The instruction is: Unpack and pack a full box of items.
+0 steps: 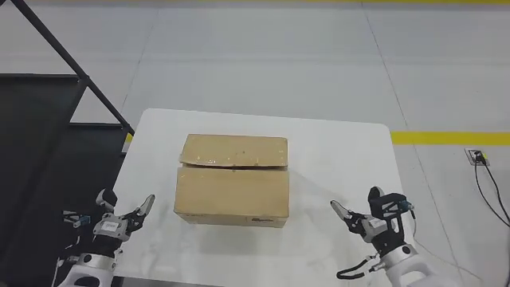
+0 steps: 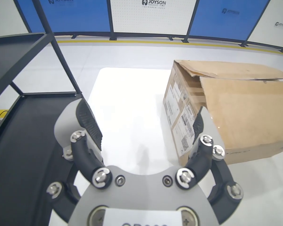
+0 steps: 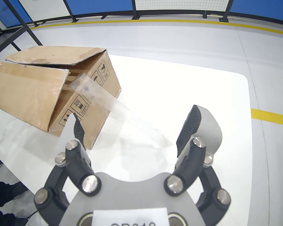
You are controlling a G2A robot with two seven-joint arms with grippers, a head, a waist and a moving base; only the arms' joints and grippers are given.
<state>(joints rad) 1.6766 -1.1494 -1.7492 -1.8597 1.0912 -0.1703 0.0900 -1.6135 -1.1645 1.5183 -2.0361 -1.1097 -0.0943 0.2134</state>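
A brown cardboard box [image 1: 231,179] sits in the middle of the white table [image 1: 343,151], its top flaps folded down but loose. The box [image 2: 238,109] has printed labels on the end facing my left gripper [image 2: 141,118], which hangs open at the table's near left corner [image 1: 123,211]. From the box's [image 3: 52,90] other end a strip of clear tape [image 3: 122,114] trails down onto the table. My right gripper [image 3: 134,125] stands open near the table's front right [image 1: 358,207], apart from the box, nothing between its fingers.
A black metal rack [image 1: 40,127] stands just left of the table; its dark shelf [image 2: 21,128] lies close beside my left gripper. Blue and white partition panels [image 2: 132,5] line the far side of the floor. A yellow floor line [image 1: 450,137] runs right of the table.
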